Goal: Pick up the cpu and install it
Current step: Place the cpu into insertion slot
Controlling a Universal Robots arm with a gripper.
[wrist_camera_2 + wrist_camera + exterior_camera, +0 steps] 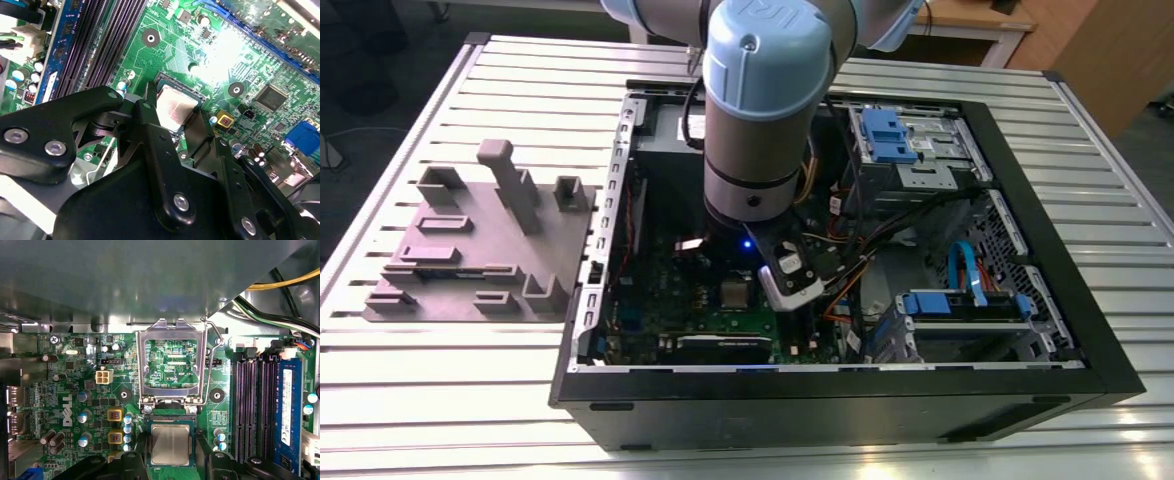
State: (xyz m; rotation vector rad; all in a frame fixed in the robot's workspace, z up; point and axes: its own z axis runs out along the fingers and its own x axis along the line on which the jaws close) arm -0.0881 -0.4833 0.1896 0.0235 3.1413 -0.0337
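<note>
**Cpu in its socket, flanked by the tool**

In the exterior view, the arm [754, 110] reaches down at the centre of the frame into an open computer case [854, 410]. The case lies on a slatted counter [440, 400]. A grey moulded fixture [480, 250] stands right beside the case on the exterior view's left.

In the first wrist view, the cpu [170, 444] lies flat in the socket on the green motherboard [65, 385]. It sits just beside the swung-open load plate [172, 330], with the memory slots [255, 405] near it.

In the second wrist view, the tool [173, 112] is set narrow around the cpu, flanking two opposite edges. Whether it clamps the cpu or only stands against it cannot be told.
</note>
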